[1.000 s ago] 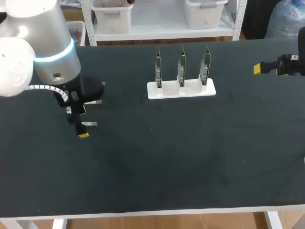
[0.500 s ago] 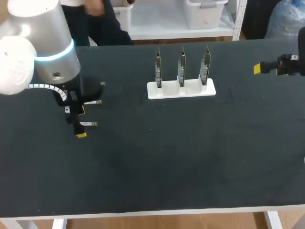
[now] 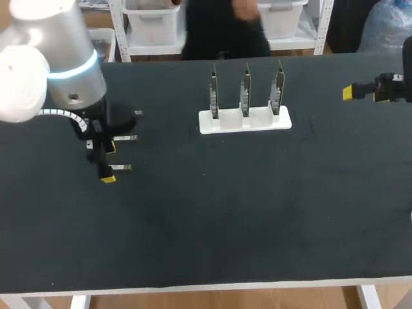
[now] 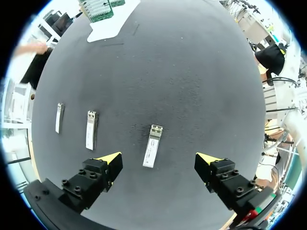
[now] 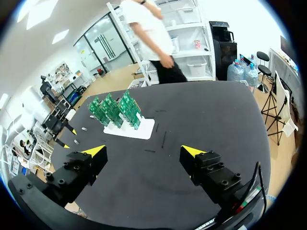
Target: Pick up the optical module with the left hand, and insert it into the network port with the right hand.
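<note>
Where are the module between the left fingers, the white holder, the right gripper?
optical module [image 4: 152,146]: left wrist view, body's middle.
white holder [image 3: 257,123]: head view, base's front.
right gripper [image 5: 142,151]: right wrist view, between fingertips.

Free room both sides of module [image 4: 152,152] btwn fingers [image 4: 108,161] of left end effector [image 4: 158,158]; 2 more modules [image 4: 91,129] beside, rack [image 4: 109,29] well apart.

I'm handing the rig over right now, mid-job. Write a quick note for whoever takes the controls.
Left gripper: open, above the table, a module lying below between its fingers, not gripped. A second module and a third module lie beside it.
Right gripper: open, empty, over the table's right end, apart from the white stand holding three upright boards.
Done: nothing picked up.
Left: grasp the module, hand it to the right gripper, plug it in at the boards.
</note>
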Robot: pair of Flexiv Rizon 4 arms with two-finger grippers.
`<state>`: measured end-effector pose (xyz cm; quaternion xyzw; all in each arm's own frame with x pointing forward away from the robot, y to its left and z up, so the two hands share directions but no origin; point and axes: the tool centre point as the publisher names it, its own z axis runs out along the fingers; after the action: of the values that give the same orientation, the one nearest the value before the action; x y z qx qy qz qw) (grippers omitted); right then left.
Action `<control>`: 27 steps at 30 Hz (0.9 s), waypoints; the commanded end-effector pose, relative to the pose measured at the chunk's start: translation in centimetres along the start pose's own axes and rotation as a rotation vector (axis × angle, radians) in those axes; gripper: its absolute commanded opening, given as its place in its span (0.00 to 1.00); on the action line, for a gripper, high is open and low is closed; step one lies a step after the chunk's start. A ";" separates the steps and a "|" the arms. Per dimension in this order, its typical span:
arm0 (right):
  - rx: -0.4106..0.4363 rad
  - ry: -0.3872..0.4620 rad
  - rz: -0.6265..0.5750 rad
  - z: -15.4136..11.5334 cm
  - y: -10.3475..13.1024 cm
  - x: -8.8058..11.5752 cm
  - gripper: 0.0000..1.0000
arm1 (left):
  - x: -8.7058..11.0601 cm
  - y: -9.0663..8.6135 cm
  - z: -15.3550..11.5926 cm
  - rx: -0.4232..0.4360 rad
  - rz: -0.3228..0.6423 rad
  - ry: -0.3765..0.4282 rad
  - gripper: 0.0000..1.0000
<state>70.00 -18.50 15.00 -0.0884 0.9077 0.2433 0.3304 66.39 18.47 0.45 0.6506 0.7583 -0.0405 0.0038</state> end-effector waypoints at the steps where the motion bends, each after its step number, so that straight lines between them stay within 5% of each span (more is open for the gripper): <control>1: 0.000 0.000 0.000 0.0 0.0 0.0 1.00 | -0.2 0.6 0.2 0.017 0.006 0.006 1.00; 27: 0.000 0.000 0.000 0.0 0.0 0.0 1.00 | 0.1 0.3 0.5 0.033 -0.004 0.026 1.00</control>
<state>70.00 -18.51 15.00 -0.0884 0.9077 0.2433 0.3304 66.43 18.67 -0.04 0.6488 0.7596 -0.0435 -0.0140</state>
